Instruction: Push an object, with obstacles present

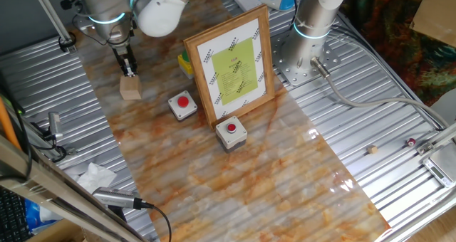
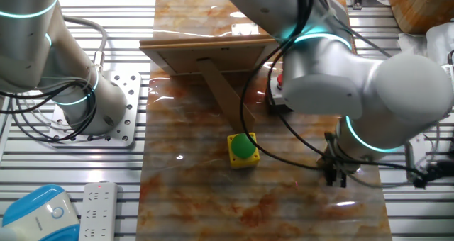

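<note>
- Light-tan wooden cube [image 1: 130,88] sits on the marbled tabletop [image 1: 271,171], just below the gripper [image 1: 129,70]; jaws narrow, gripping nothing, left of two red-button boxes [image 1: 183,104] and framed picture [image 1: 233,64].
- Other fixed view: cube hidden; jaw gap unreadable.

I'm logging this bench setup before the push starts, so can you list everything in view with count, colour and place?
wooden cube: 1, light tan, far left of the marbled mat, just below the gripper.
button boxes: 2, grey with red buttons, mid-mat, in front of the picture.
framed picture: 1, wood frame, yellow-green sheet, standing propped mid-mat.
green-button box: 1, yellow with a green button, behind the picture.
power strip: 1, white, off the mat.
crumpled tissue: 1, white, on the metal table.
second arm's base: 1, silver, beside the mat.
gripper: 1, dark, above the cube; jaw state unclear.
</note>
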You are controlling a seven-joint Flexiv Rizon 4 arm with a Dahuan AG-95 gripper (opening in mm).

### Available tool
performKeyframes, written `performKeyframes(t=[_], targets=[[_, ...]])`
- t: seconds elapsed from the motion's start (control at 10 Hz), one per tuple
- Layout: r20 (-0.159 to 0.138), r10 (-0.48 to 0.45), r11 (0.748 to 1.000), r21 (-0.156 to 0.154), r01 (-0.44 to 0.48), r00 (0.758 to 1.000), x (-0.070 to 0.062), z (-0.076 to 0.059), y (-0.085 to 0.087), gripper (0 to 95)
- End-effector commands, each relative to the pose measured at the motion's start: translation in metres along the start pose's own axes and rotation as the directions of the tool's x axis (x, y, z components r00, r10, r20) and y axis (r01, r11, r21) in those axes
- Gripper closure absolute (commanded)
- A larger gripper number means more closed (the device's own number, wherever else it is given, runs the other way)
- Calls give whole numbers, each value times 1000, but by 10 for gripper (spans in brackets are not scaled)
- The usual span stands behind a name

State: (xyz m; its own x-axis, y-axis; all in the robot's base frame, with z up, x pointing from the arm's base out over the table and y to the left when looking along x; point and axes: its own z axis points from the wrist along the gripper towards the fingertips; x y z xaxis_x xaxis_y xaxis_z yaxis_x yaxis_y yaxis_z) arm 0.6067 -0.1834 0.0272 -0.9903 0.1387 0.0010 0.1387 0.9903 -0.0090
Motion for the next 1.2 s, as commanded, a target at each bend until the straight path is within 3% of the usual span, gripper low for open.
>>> performKeyframes(t=[0.1,0.5,0.8,1.2], targets=[[-2,-22,1000,0,22,1000,-2,2,-12,950],[-3,-131,991,-40,131,991,-2,2,-12,950],[-2,-250,968,-41,249,968,-2,2,-12,950],[-9,-320,946,-56,319,947,-2,2,-12,950]])
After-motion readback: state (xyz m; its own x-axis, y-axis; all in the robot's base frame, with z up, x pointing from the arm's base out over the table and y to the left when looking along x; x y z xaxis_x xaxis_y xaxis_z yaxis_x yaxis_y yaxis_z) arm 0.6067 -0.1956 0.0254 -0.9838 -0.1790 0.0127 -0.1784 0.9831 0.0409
